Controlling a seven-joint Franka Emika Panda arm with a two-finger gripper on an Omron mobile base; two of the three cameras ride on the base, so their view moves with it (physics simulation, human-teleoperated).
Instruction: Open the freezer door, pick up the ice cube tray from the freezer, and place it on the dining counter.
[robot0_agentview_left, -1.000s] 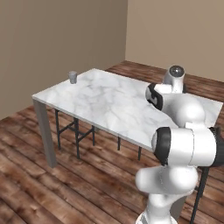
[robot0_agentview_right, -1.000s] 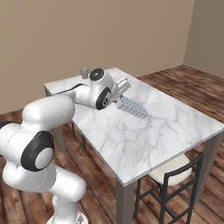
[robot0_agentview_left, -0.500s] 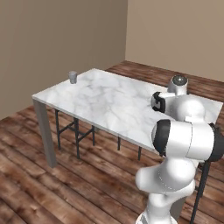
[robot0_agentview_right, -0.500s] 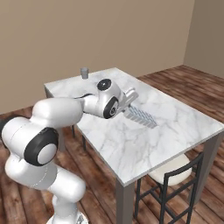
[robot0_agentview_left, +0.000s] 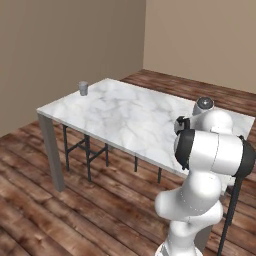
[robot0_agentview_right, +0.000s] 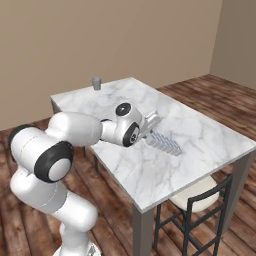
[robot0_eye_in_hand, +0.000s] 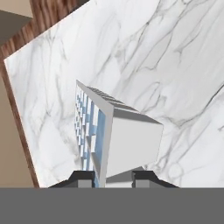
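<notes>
My gripper (robot0_agentview_right: 151, 133) is shut on one end of the ice cube tray (robot0_agentview_right: 165, 142), a pale blue-white grid of square cells. The tray reaches out from the fingers, low over the middle of the dining counter (robot0_agentview_right: 205, 132); whether it touches the slab I cannot tell. Along the hand, the tray (robot0_eye_in_hand: 109, 131) stands on edge between my gripper's (robot0_eye_in_hand: 113, 177) two dark tips, with the marbled counter (robot0_eye_in_hand: 175, 61) behind it. The same counter (robot0_agentview_left: 115, 110) lies ahead of my arm in the left base view. The freezer and the freezer door are out of view.
A small grey cup (robot0_agentview_left: 83, 88) (robot0_agentview_right: 96, 83) stands at the counter's far end. A black-framed chair with a pale seat (robot0_agentview_right: 199, 197) is tucked under the near right edge. Thin black legs (robot0_agentview_left: 86, 150) stand beneath the slab. Wooden floor lies all around.
The arm has swung further out over the counter, carrying the tray to the right and lower toward the slab. The grip on the tray is unchanged.
</notes>
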